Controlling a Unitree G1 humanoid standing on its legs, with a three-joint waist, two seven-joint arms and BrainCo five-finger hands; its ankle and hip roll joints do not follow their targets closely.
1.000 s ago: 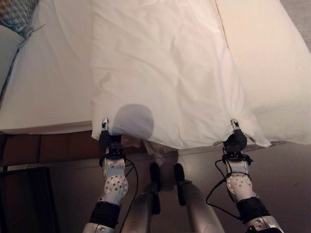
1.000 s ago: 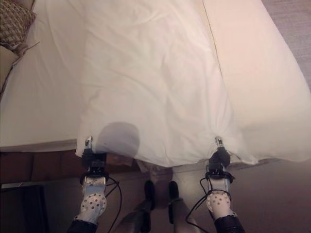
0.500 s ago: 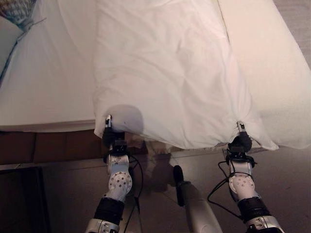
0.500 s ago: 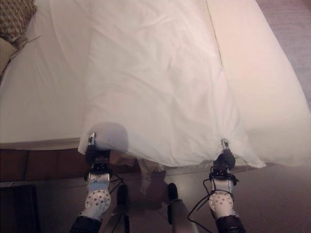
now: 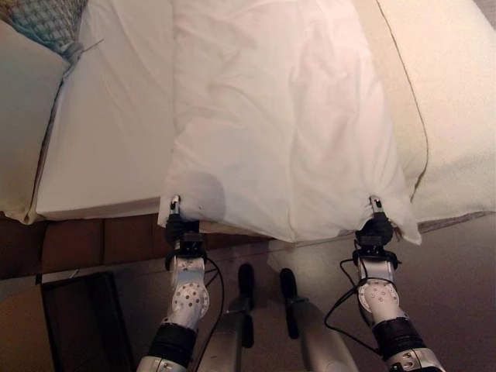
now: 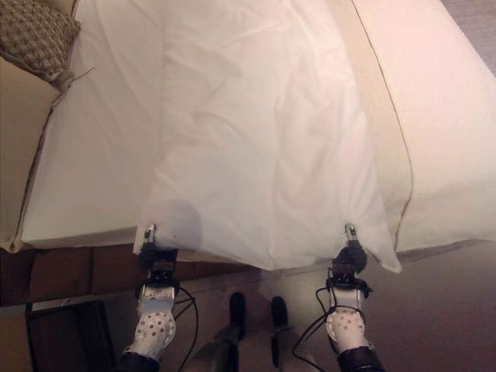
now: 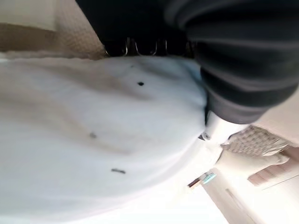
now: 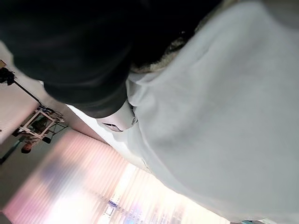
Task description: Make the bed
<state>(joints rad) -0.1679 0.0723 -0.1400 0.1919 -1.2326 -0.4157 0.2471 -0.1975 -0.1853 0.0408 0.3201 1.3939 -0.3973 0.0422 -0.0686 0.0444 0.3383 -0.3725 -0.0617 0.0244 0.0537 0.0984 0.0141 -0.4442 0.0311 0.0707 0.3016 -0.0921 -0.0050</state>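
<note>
Lighting: warm and soft over the white duvet (image 5: 279, 116), brightest toward the far right, dimmer at the floor (image 5: 449, 279). Shadow: one round dark patch on the duvet's near left corner. Focus: wrist views blurred at close range, with a pale washed-out glow beyond the cloth.

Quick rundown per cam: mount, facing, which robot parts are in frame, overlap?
Left eye: head, looking down at white duvet on bed; both arms, left robot hand, right robot hand.
Right eye: same scene, offset slightly.
Left wrist: over duvet's near edge; dark cover.
Right wrist: over duvet's near edge; dark cover.
Shared: duvet, patterned cushion.
</note>
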